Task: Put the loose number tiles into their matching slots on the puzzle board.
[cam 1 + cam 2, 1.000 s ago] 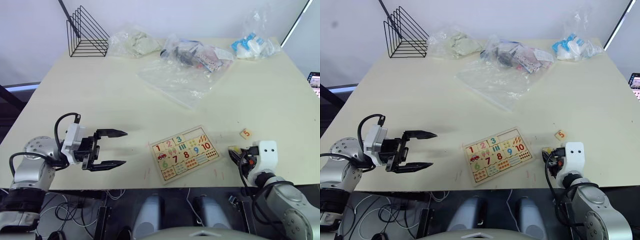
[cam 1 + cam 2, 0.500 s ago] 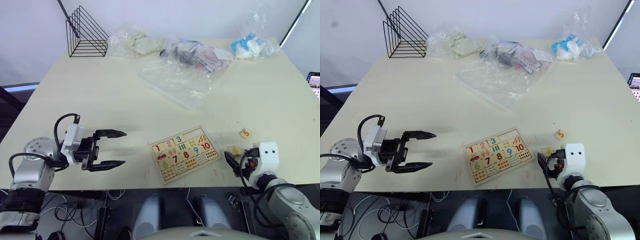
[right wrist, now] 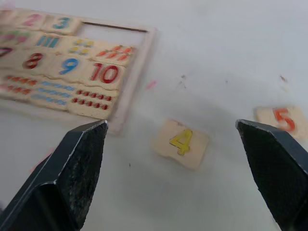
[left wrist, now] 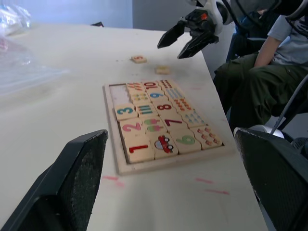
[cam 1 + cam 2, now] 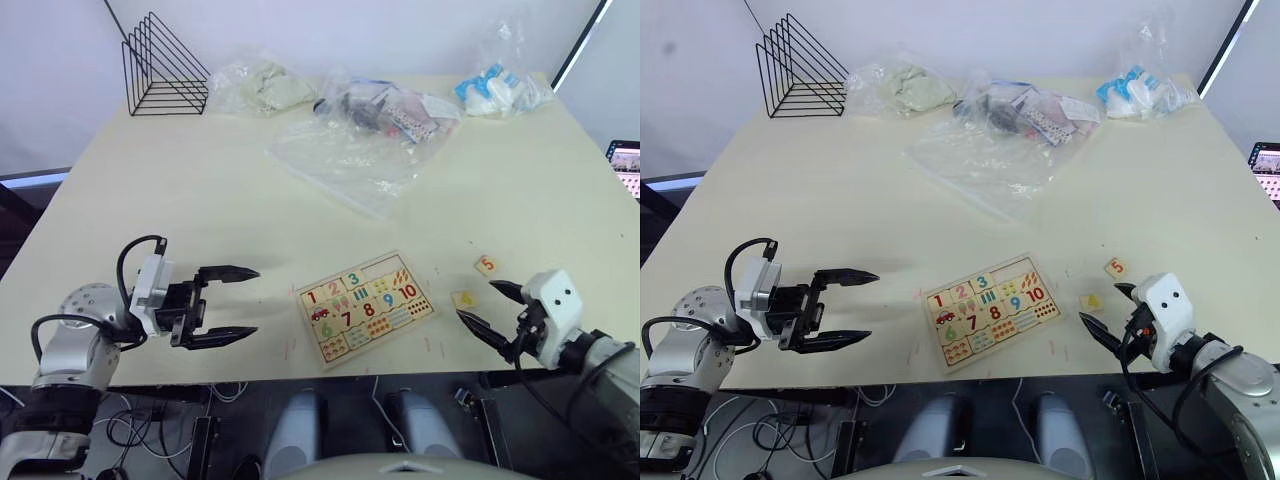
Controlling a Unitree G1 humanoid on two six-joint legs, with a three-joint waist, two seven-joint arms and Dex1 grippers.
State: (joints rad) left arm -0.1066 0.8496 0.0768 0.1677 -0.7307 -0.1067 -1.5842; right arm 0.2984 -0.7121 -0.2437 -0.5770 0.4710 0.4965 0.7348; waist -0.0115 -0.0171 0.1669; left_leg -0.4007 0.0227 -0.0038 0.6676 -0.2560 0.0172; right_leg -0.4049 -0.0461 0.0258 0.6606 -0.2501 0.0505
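Note:
The puzzle board (image 5: 367,305) lies flat near the table's front edge, its top row showing 1, 2, 3 and then the matching slots (image 3: 113,27) of bare wood. Two loose number tiles lie to the board's right: the yellow 4 (image 3: 181,143) and the orange 5 (image 5: 486,264) beyond it. My right gripper (image 5: 477,299) is open and low over the table, and the 4 tile lies on the table between its fingertips, untouched. My left gripper (image 5: 256,301) hangs open and empty left of the board, pointing at it.
A black wire rack (image 5: 160,65) stands at the back left. Clear plastic bags (image 5: 350,150) lie across the middle and back of the table. A seated person's legs (image 4: 250,82) show beyond the table's right side. The board sits close to the front edge.
My right gripper has opened and tipped back to the right, leaving the 4 tile on the table. The left gripper has kept its pose. The camera has shifted a little.

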